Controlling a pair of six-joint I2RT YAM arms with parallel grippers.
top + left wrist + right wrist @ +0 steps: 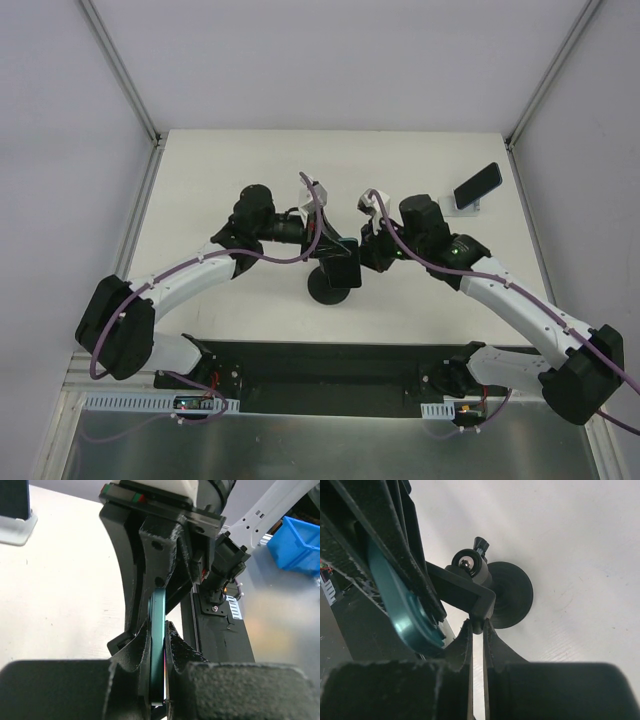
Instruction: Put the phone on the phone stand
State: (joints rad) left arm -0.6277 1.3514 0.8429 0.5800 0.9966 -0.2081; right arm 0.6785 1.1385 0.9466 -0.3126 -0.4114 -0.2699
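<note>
The slim black phone (477, 182) leans on the small silver-white phone stand (466, 206) at the far right of the table; both show at the top left of the left wrist view, phone (14, 497) on stand (17, 529). My left gripper (322, 236) (159, 627) is shut on the edge of a second, teal-rimmed phone (342, 268) (159, 605) (395, 600) at the table's middle. My right gripper (368, 255) (477, 625) is shut on a corner of the black clamp (470, 592) of a pole stand.
The black pole stand's round base (325, 288) (512, 592) sits mid-table between my arms. A black plate (330, 365) carries the arm bases at the near edge. White walls close the table's left, right and back sides. A blue bin (300, 542) is off-table.
</note>
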